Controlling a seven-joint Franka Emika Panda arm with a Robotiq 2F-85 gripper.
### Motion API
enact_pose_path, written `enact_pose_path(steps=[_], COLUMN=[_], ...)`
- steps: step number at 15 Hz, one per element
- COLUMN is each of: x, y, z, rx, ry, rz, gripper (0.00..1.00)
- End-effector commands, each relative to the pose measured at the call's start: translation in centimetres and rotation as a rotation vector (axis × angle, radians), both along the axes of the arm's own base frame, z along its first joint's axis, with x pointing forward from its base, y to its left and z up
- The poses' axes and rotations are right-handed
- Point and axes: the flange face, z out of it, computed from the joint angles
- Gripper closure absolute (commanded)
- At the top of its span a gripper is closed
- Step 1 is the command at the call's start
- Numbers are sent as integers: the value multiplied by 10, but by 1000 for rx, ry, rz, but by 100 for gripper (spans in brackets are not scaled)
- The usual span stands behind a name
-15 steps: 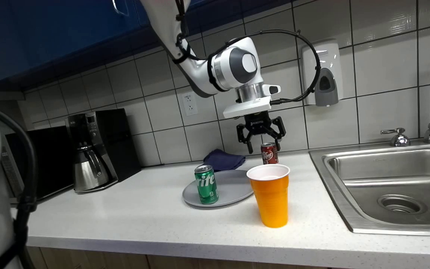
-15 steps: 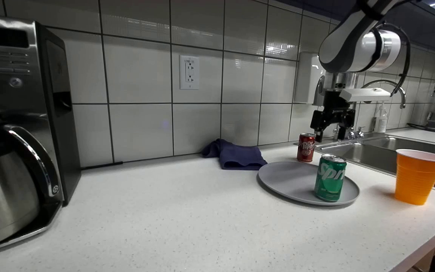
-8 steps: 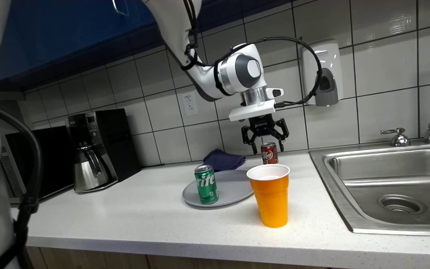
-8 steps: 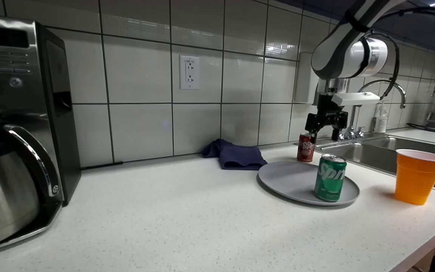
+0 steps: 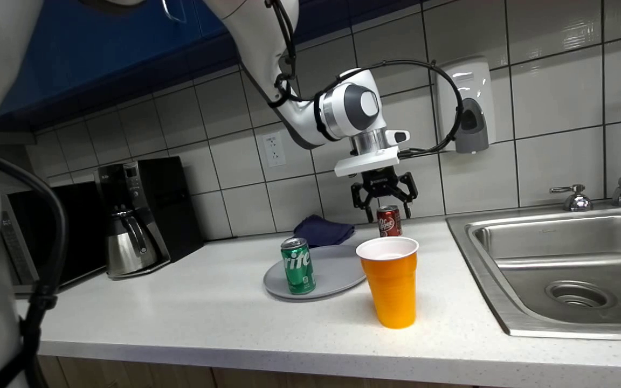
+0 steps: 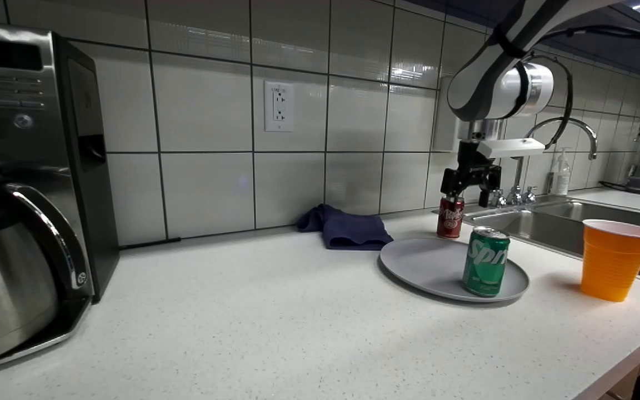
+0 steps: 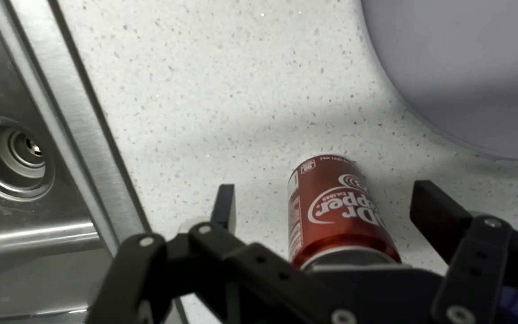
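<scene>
End effector [image 7: 324, 195]: jaws spread wide, nothing held. Dr Pepper can [image 7: 337, 207] stands upright on the counter [image 7: 223, 90] below it, framed between the jaws in the wrist view (no contact evident). Judged smooth, slick and dentable, weight uncertain; best held lightly around the mid-barrel.

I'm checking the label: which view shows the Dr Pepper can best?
The wrist view: the Dr Pepper can is largest there, lettering readable though upside down. Both exterior views show it smaller and partly hidden.
</scene>
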Motion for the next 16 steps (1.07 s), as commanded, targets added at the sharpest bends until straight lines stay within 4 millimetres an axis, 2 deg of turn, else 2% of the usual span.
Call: enact_pose_path(steps=[1, 16], x=[14, 40], y=[-1, -11], z=[2, -8], rx=[19, 37], ry=[13, 18], rz=[3, 9], gripper=[0, 0])
